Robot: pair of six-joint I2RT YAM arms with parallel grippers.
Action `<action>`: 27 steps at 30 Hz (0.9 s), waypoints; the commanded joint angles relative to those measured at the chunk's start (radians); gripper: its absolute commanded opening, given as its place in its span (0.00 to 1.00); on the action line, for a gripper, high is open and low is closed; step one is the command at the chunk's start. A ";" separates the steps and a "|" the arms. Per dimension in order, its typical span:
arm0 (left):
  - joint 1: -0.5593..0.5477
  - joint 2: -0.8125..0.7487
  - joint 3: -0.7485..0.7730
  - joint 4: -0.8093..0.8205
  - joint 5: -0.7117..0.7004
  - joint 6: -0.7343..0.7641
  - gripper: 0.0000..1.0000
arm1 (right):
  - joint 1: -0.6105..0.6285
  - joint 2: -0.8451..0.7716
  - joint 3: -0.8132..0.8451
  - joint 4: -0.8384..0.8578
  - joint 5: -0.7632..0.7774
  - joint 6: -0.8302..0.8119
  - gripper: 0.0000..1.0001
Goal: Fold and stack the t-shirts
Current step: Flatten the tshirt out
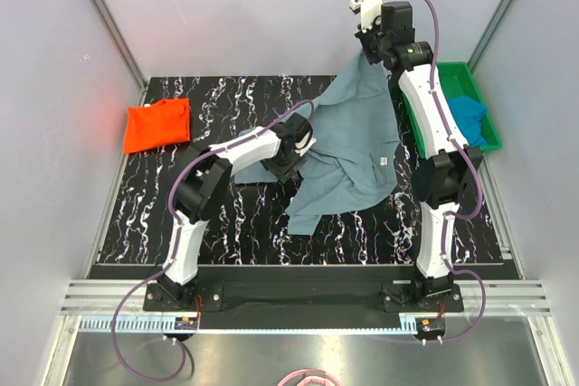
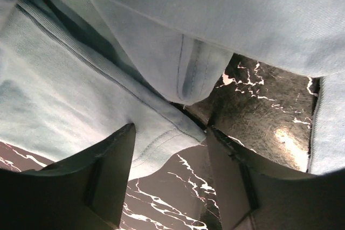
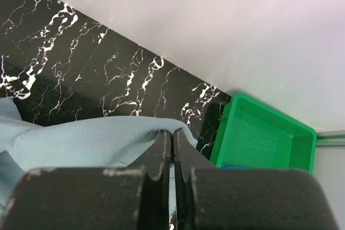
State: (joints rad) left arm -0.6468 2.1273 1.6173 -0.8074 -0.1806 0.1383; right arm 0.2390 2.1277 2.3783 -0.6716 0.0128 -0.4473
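Observation:
The large grey-blue t-shirt [image 1: 348,146] hangs from my right gripper [image 1: 366,53], which is raised at the back of the table and shut on a pinch of its cloth [image 3: 108,141]; the rest drapes down onto the black marbled table. In the right wrist view my right gripper [image 3: 172,133] has its jaws closed on the fabric. My left gripper [image 1: 294,153] is low at the shirt's left edge. In the left wrist view my left gripper [image 2: 170,133] is open, with a hemmed edge of the shirt [image 2: 156,133] lying between the fingertips. The orange-red t-shirt [image 1: 158,124] lies folded at the back left. The bright blue t-shirt [image 1: 470,115] lies in the tray.
A green plastic tray [image 1: 425,128] stands at the back right beside the right arm, and also shows in the right wrist view [image 3: 259,133]. White walls close in the back and both sides. A metal rail runs along the near edge.

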 commanded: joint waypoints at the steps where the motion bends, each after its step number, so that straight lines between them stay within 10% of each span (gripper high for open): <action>1: -0.004 0.014 0.023 0.010 -0.010 -0.003 0.57 | -0.017 -0.017 0.018 0.037 -0.010 0.019 0.00; 6: -0.004 0.013 -0.005 0.011 0.012 -0.002 0.48 | -0.018 -0.012 0.022 0.035 -0.010 0.025 0.00; 11: -0.004 0.008 -0.013 0.011 0.009 -0.006 0.09 | -0.018 -0.015 0.021 0.033 -0.011 0.027 0.00; 14: -0.004 -0.009 -0.014 0.008 0.003 -0.012 0.01 | -0.018 -0.018 0.019 0.033 -0.010 0.028 0.00; 27: 0.133 -0.269 0.091 -0.033 -0.078 0.081 0.00 | -0.046 -0.041 -0.028 0.006 -0.057 0.093 0.00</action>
State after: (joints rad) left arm -0.5964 2.0098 1.6176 -0.8509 -0.1890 0.1635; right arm 0.2188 2.1277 2.3680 -0.6777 -0.0113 -0.4122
